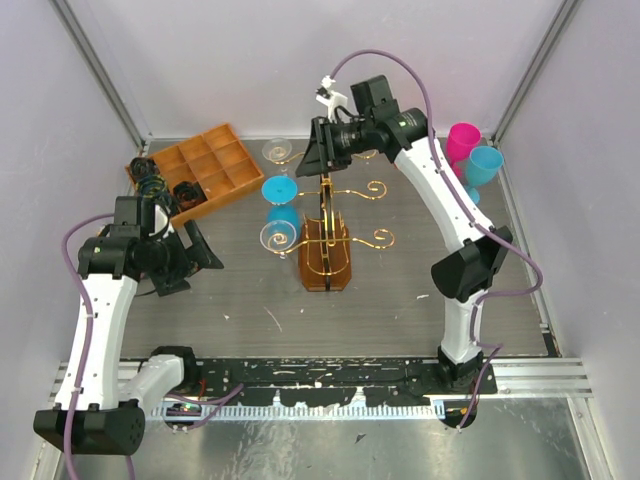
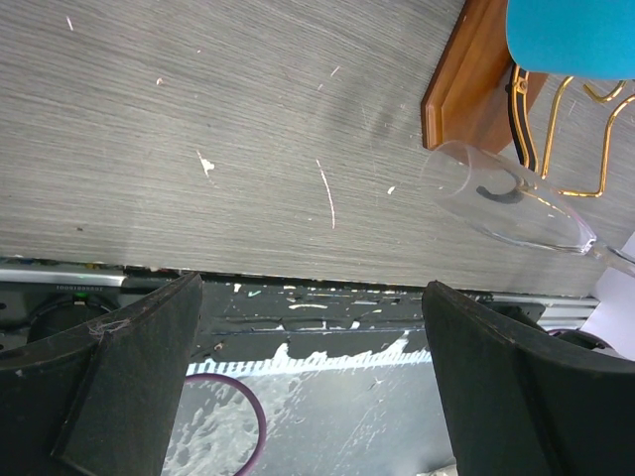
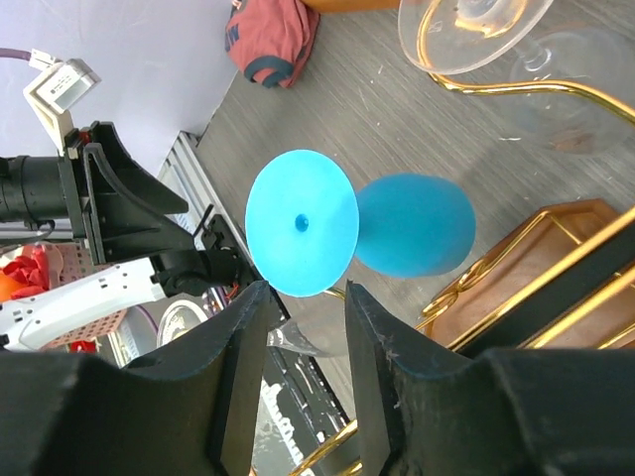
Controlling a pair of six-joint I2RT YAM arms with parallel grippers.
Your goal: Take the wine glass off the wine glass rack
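Blue wine glass (image 1: pixel 282 214) on the wine glass rack (image 1: pixel 325 262) (clear glasses (image 1: pixel 277 237) alongside)

Both the left arm (image 1: pixel 95 310) and the right arm (image 1: pixel 440 195) are built of glossy white, tube-shaped links joined by chunky matte-black motor housings (image 1: pixel 470 265). A thin purple cable (image 1: pixel 400 65) runs loose alongside each arm in wide loops, and a small white plastic connector (image 1: pixel 328 97) sits at the right wrist. The left gripper (image 2: pixel 313 290) and the right gripper (image 3: pixel 305 288) have broad, wedge-shaped black fingers (image 3: pixel 238 367) with a dull, faintly grained surface.
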